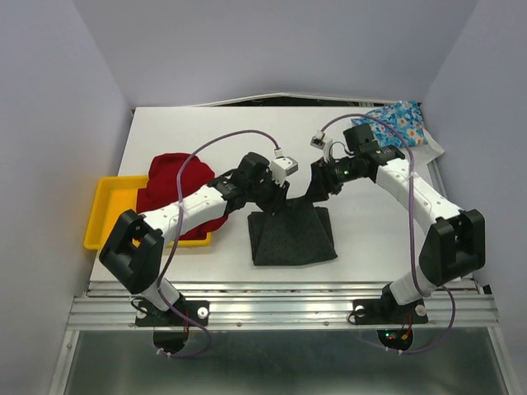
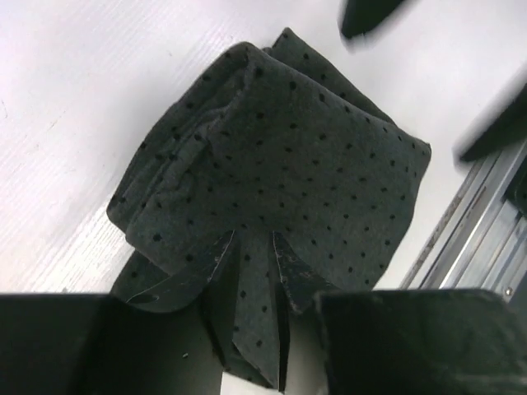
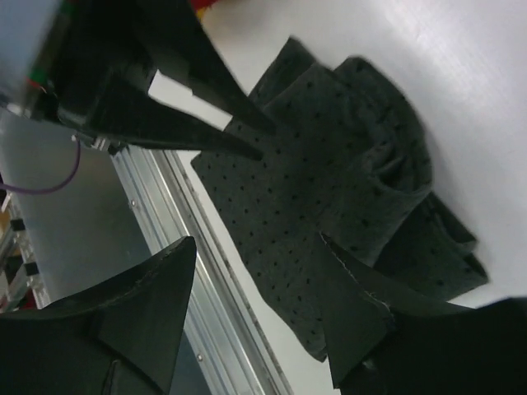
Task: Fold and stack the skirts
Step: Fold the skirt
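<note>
The dark charcoal dotted skirt lies folded in the middle of the table, its far edge drawn up toward both grippers. My left gripper is slightly open above that cloth; in the left wrist view a strip of dotted fabric runs between the fingers. My right gripper hangs open over the skirt's right side, its fingertips wide apart above the cloth. The red skirt lies bunched at the left. At the back right lies the blue floral skirt.
A yellow tray sits at the left edge, partly under the red skirt. An aluminium rail runs along the table's near edge, close to the grey skirt's front hem. Walls close in the left, right and back.
</note>
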Available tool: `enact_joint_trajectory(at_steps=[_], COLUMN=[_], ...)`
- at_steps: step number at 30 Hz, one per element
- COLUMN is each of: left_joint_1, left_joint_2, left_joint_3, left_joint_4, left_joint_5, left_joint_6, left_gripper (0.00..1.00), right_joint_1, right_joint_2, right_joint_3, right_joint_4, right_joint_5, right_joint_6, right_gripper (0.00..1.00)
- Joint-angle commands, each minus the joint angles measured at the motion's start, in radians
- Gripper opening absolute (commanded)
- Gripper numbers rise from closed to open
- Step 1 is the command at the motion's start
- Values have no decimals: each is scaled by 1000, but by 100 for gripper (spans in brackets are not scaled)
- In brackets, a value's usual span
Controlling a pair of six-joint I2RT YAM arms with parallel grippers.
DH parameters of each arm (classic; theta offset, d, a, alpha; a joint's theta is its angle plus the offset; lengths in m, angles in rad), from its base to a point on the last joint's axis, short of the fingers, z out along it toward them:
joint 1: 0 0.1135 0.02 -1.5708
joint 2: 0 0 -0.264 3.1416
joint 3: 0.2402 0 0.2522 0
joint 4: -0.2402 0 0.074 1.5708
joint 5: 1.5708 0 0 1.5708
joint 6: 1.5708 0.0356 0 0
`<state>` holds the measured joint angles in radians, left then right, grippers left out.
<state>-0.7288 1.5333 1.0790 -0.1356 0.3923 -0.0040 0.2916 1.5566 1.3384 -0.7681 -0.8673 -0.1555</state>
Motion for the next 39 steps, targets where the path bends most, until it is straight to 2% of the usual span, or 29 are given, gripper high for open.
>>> enact_joint_trajectory(at_steps=[1, 7, 10, 11, 12, 13, 18, 22, 23, 24, 25, 26, 29, 33, 35, 39], left_joint_1=[26, 107, 144, 153, 154, 160, 175, 186, 186, 186, 186, 186, 178, 170, 170, 169], left_joint_2=[60, 217, 275, 293, 307, 330, 340, 309, 295, 250, 220, 187, 75, -5, 13, 125], left_joint_3=[15, 32, 38, 47, 47, 47, 36, 22, 18, -2, -17, -30, -39, 11, 65, 169], left_joint_4=[113, 97, 88, 70, 64, 59, 50, 50, 54, 76, 112, 113, 114, 10, -37, -186], left_joint_5=[33, 52, 62, 57, 54, 53, 22, 40, 86, 108, 146, 157, 204, 185, 146, 126], left_joint_6=[-90, -120, -122, -122, -120, -119, -100, -82, -73, -59, -54, -51, 50, 234, 321, 481], left_gripper=[31, 25, 25, 23, 22, 21, 17, 17, 18, 27, 45, 52, 60, 64, 64, 59], right_joint_1=[40, 49, 49, 49, 49, 49, 49, 49, 49, 49, 49, 49, 49, 49, 49, 49], right_joint_2=[-4, 63, 98, 126, 137, 144, 131, 144, 148, 149, 139, 129, 105, 105, 109, 105], right_joint_3=[-129, -183, -203, -200, -202, -206, -258, -298, -298, -298, -292, -289, -280, -266, -257, -242], right_joint_4=[128, 256, 314, 319, 320, 320, 339, 351, 351, 351, 352, 352, 349, 323, 310, 297], right_joint_5=[100, 244, 315, 348, 359, 372, 421, 481, 488, 487, 469, 459, 433, 424, 416, 395], right_joint_6=[54, 111, 108, 102, 97, 94, 62, 40, 39, 40, 48, 54, 62, 44, 39, 59], right_gripper=[65, 69, 65, 53, 53, 38, 1, 1, 1, 1, 1, 1, 4, 6, 12, 40])
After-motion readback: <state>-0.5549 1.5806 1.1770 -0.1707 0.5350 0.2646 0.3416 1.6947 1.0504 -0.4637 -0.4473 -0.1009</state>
